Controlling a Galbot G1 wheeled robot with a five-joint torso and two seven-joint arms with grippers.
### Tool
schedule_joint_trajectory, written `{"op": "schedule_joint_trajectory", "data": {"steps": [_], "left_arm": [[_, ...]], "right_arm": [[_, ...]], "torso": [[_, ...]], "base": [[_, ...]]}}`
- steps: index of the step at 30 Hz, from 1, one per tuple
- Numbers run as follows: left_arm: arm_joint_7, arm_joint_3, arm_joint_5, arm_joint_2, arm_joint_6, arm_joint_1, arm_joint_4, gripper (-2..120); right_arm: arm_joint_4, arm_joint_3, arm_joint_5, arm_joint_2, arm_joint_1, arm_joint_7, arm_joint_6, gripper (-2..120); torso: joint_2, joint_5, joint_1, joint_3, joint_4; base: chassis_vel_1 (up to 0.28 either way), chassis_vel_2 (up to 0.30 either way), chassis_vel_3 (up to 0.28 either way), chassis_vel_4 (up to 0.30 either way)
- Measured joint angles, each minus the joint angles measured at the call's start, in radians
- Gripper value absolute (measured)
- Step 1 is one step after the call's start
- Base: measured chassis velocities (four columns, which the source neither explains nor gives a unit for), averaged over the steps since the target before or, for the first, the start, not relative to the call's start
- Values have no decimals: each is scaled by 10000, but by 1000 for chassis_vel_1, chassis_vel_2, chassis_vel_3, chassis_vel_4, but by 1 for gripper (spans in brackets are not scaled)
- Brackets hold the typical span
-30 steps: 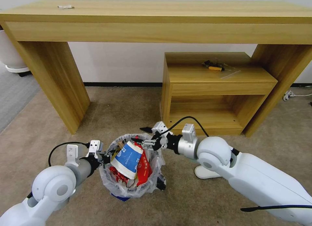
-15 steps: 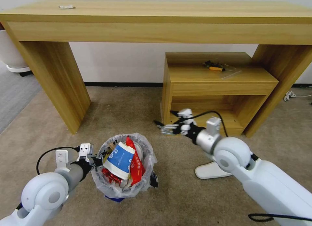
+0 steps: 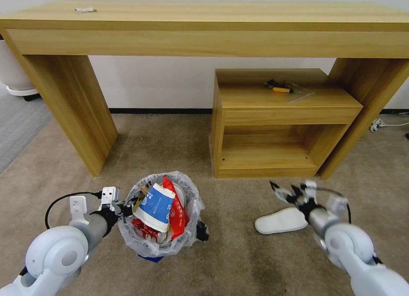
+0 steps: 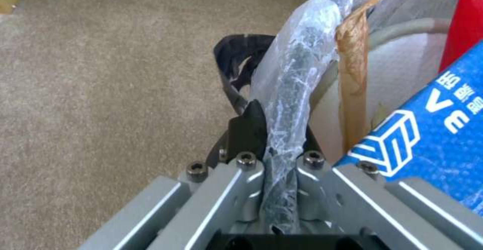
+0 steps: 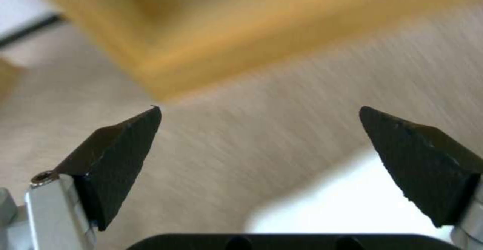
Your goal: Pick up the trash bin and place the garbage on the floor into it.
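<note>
Right gripper (image 3: 284, 190): in the head view it sits at lower right, fingers spread wide and empty, just above the white insole (image 3: 281, 220), which lies flat on the beige floor (image 3: 238, 262). Left gripper (image 3: 124, 208): at lower left, clamped on the rim of the trash bin (image 3: 159, 240), which stands at lower centre, filled with red wrappers and a blue-white paper cup.

Left wrist view: the left gripper (image 4: 279, 159) pinches the bag-wrapped rim (image 4: 292, 91) at frame centre. Judgement: the plastic liner is thin and slippery, so the grip should take in the stiff rim beneath it.

Right wrist view: the black fingertips (image 5: 120, 144) stand well apart; the insole (image 5: 352, 201) is a pale shape at lower right. Judgement: the insole is light, soft and flexible; take it across its narrow width at one edge.
</note>
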Motion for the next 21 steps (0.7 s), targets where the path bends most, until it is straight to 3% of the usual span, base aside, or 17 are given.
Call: {"op": "schedule_joint_trajectory", "data": {"steps": [3, 7, 21], "left_arm": [[5, 47, -13, 11, 0, -56, 78, 1], [6, 101, -72, -9, 0, -89, 88, 1], [15, 160, -221, 53, 0, -46, 22, 1]], "right_arm": [[-1347, 109, 831, 237, 32, 324, -198, 100], [-2109, 162, 1494, 284, 89, 581, -359, 100], [-3648, -469, 2135, 1450, 1558, 1277, -473, 100]], "torso": [[0, 1, 0, 1, 0], [0, 0, 0, 0, 0], [0, 3, 1, 1, 2]], "base": [[0, 0, 0, 0], [0, 0, 0, 0], [0, 0, 0, 0]]}}
